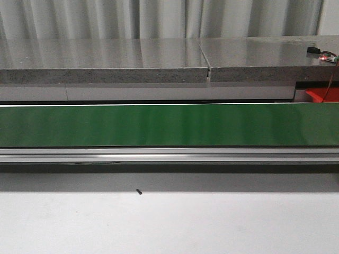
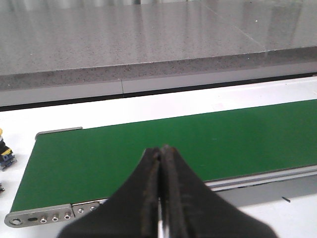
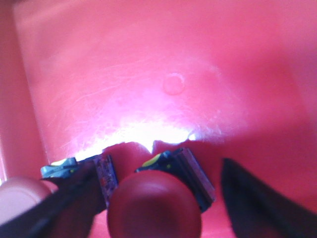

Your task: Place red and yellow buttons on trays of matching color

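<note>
In the right wrist view the red tray fills the picture. A red button with a blue-grey base lies on the tray floor between the fingers of my right gripper. The jaws stand open, with a gap on the button's right side. A second button with a pale red dome lies beside the left finger. My left gripper hovers shut and empty over the green belt. A dark button body with a yellow spot sits past the belt's end. The yellow tray is out of view.
In the front view the green conveyor runs across the table, with a grey stone counter behind it. A corner of the red tray shows at the far right. A small black device lies on the counter. A tiny black speck lies on the white table.
</note>
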Controlling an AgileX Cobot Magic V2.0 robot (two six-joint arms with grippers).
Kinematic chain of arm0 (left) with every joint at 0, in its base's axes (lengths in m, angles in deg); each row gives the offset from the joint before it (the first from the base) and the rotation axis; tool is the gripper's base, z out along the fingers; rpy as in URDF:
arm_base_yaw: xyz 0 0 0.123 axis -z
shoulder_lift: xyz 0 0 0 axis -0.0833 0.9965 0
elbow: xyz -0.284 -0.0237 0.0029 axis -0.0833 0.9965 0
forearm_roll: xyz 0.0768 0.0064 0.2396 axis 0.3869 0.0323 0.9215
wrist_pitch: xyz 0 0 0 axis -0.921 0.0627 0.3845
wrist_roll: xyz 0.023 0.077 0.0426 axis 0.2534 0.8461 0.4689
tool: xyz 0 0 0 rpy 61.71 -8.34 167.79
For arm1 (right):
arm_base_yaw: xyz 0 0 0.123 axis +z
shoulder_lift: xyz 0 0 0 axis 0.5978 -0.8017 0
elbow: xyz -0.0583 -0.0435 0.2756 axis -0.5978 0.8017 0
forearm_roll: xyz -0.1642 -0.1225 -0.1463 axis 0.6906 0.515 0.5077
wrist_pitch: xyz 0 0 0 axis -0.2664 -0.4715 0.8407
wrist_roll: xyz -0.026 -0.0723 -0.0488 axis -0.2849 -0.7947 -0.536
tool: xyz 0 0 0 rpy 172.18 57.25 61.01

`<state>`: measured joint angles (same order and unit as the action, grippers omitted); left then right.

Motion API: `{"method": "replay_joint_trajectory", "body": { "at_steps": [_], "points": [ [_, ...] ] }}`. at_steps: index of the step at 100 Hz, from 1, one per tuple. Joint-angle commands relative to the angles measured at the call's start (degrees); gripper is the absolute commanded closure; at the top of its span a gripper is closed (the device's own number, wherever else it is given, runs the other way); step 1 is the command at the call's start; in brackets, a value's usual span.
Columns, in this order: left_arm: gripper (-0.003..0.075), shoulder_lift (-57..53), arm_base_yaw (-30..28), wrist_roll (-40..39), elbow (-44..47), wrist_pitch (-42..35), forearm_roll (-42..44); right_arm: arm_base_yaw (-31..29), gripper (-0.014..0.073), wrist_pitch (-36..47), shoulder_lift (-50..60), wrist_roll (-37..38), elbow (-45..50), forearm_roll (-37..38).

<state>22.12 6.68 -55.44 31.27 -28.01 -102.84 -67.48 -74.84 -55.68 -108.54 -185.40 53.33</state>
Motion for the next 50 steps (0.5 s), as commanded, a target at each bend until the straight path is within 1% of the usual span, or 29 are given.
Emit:
{"method": "replay_joint_trajectory", "body": {
  "at_steps": [1,33,50],
  "points": [
    [0.0741,0.5,0.42,-0.36,-1.58,-4.55,-1.19,0.08,-0.0034,0.75,4.83,-0.09,-1.56,-1.21],
    [0.0741,0.5,0.42,-0.36,-1.58,-4.55,-1.19,0.34,-0.0032,1.29,13.92,-0.2,-1.56,-1.22],
    [0.0741,0.5,0.42,-0.36,-1.58,-4.55,-1.19,2.81,-0.0032,1.58,20.78,-0.5,-1.28,-1.22]
  ]
}}
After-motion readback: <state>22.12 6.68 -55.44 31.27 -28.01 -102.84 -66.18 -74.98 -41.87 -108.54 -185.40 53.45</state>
